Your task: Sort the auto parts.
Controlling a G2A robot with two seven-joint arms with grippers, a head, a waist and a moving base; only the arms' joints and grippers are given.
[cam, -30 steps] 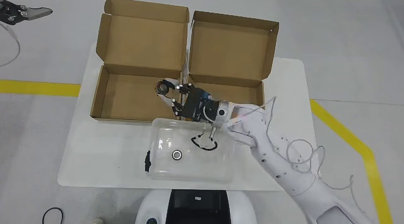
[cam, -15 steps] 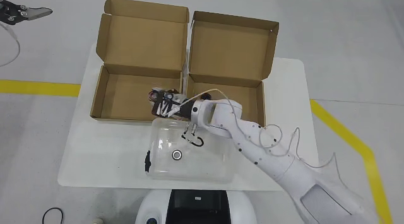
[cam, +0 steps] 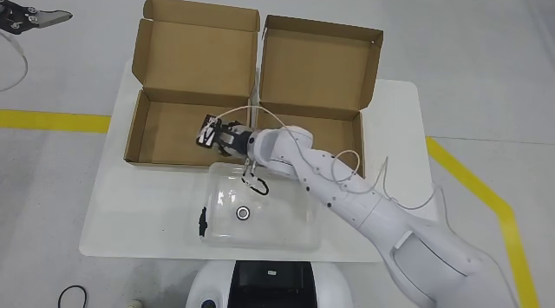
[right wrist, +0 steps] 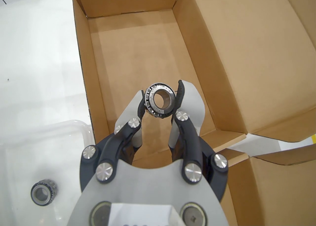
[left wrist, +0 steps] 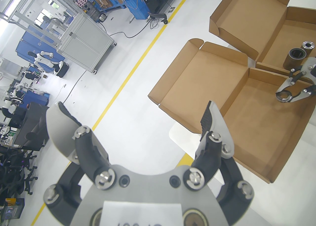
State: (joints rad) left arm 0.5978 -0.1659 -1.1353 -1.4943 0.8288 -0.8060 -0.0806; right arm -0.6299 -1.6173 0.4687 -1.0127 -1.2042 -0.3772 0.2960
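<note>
Right wrist view: bearing [right wrist: 160,104] in pincer [right wrist: 161,93]

Bright, even light; white table [right wrist: 37,46] glares; soft shadows inside cardboard boxes [cam: 165,134] (wrist views bowed at edges).

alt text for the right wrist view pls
The right gripper holds a ring-shaped bearing over the floor of an open cardboard box. A second bearing lies in a clear tray beside the box, on a white table.
</note>
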